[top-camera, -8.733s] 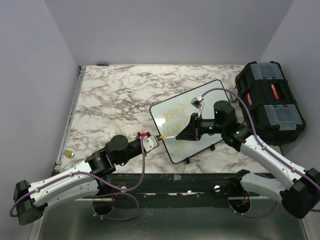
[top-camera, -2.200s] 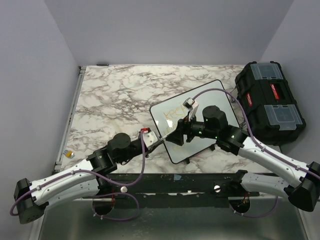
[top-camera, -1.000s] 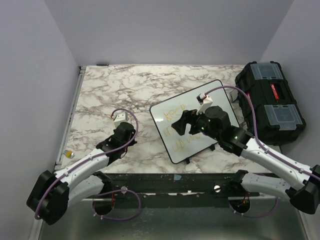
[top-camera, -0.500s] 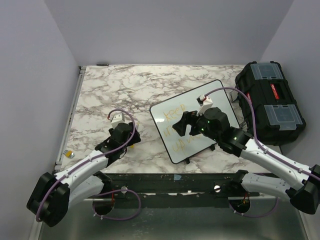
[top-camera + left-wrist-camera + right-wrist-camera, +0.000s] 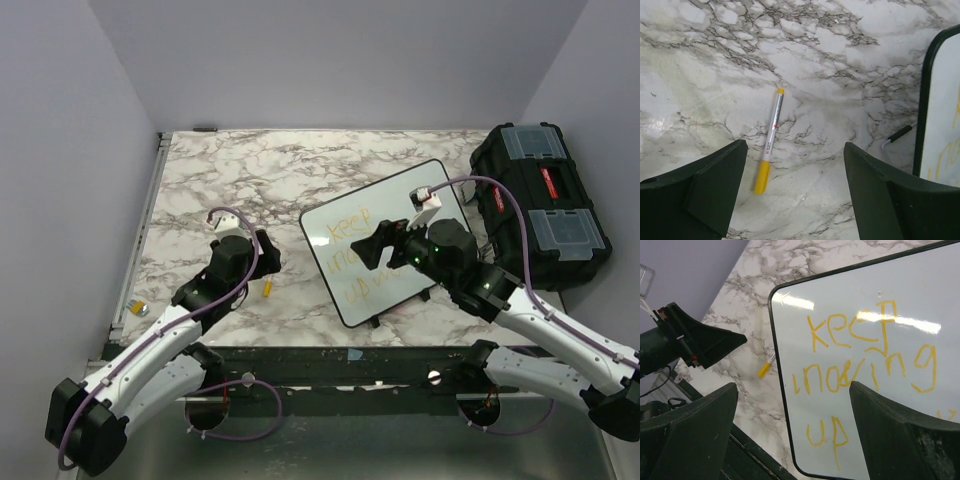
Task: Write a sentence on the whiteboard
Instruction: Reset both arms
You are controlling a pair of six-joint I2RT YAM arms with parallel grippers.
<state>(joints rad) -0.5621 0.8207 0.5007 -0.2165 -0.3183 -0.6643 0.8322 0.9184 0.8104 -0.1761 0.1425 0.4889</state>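
The sentence stands on the whiteboard in yellow-orange marker, three short lines that I read as "keep", "moving", "up". One of my right fingers hides the far end of the last line, so I cannot say whether anything follows "up". The strokes are thin but complete, and I judge the writing itself to be done.

The board lies tilted on the marble table, right of centre, near the black toolbox and clear of it.

My left gripper hangs over bare marble with its jaws spread wide and nothing in them. The marker lies flat on the table just below and between them, touching neither finger, a little left of the board's near corner.

My right gripper hovers above the board's left part, jaws wide apart and empty too.

Little seems left beyond drawing both arms back. A small yellow bit sits at the table's left rim. It might be the marker's cap, but it is too small for me to tell.
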